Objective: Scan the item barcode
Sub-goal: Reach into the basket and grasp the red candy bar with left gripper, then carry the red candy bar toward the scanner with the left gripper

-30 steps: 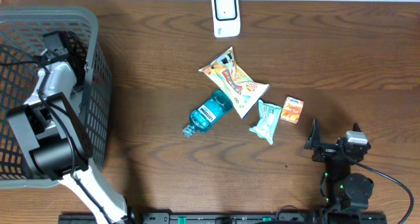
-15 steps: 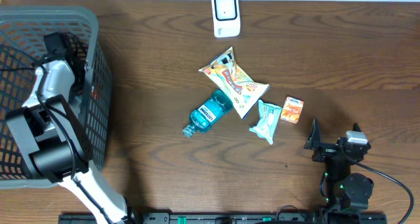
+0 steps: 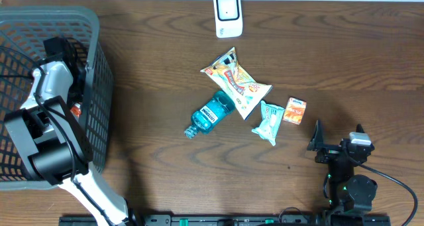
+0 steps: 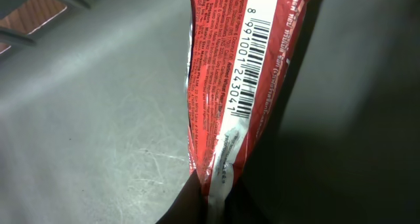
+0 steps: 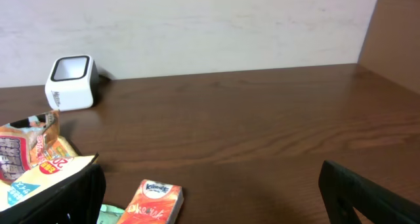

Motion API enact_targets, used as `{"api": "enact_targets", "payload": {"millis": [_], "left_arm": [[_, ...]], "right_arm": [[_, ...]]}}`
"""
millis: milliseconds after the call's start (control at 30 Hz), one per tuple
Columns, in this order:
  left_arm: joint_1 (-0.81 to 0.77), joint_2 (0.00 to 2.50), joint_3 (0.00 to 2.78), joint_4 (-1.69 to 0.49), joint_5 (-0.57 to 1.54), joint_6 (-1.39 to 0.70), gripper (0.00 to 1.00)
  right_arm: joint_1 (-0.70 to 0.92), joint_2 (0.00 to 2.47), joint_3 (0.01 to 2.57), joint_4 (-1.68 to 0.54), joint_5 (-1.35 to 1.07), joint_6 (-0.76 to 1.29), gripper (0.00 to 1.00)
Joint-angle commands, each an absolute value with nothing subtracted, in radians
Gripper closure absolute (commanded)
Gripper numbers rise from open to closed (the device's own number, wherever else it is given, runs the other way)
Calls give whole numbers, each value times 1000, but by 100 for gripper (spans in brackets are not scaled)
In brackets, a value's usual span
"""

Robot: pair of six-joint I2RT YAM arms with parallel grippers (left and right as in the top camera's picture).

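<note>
Inside the grey basket (image 3: 99,67), my left gripper (image 4: 213,199) is shut on the bottom seam of a red packet (image 4: 216,99). The packet's white barcode strip (image 4: 262,46) faces the left wrist camera. From overhead only a red scrap of the packet (image 3: 76,109) shows beside the left arm (image 3: 50,87). The white scanner (image 3: 227,14) stands at the table's far edge and also shows in the right wrist view as the scanner (image 5: 70,83). My right gripper (image 3: 317,145) rests open near the front right, nothing between its fingers.
A snack bag (image 3: 235,80), a blue bottle (image 3: 212,113), a teal packet (image 3: 268,122) and an orange tissue pack (image 3: 295,111) lie mid-table. The tissue pack (image 5: 154,201) lies just ahead of the right gripper (image 5: 216,207). The basket's mesh walls surround the left arm.
The left gripper has gone from open to shut on the red packet. The red patch in the basket has shifted from the right wall toward the arm. The right arm has not moved.
</note>
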State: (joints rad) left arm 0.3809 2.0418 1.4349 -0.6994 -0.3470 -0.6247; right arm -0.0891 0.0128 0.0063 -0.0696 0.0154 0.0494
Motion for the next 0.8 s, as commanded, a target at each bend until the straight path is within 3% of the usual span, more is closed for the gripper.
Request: {"api": "enact_targets", "payload": {"millis": [0, 433, 767], "left_arm": [[394, 2026, 1407, -718, -334, -600, 93], [393, 1592, 1414, -717, -328, -577, 93], [282, 1195, 1414, -628, -109, -577, 93]], "right_arm": [[-83, 10, 6, -72, 20, 63, 1], [-83, 10, 6, -72, 20, 63, 1], [-83, 10, 6, -72, 20, 63, 1]]}}
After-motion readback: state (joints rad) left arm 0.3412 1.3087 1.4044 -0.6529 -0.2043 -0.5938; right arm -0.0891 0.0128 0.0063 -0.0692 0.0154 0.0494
